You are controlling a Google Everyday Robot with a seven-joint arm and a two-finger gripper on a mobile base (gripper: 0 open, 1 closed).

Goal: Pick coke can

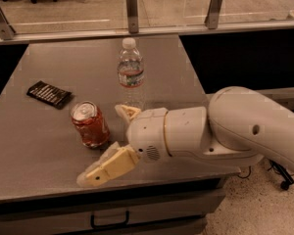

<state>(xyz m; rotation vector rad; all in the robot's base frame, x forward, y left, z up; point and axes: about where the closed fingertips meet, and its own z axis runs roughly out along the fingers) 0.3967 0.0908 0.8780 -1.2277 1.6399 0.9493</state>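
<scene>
The coke can (90, 124), red with a silver top, stands upright on the grey table (44, 146), left of centre. My gripper (107, 142) is open just right of the can. One cream finger (106, 166) reaches forward below and in front of the can. The other finger (128, 112) sits behind it on the right. The can is near the jaws but not between them. The white arm (225, 129) comes in from the right.
A clear plastic water bottle (130, 71) stands upright behind the gripper. A flat black snack packet (49, 93) lies at the left. The table's front edge with a drawer handle (110, 222) is below; a glass railing (132, 9) runs along the back.
</scene>
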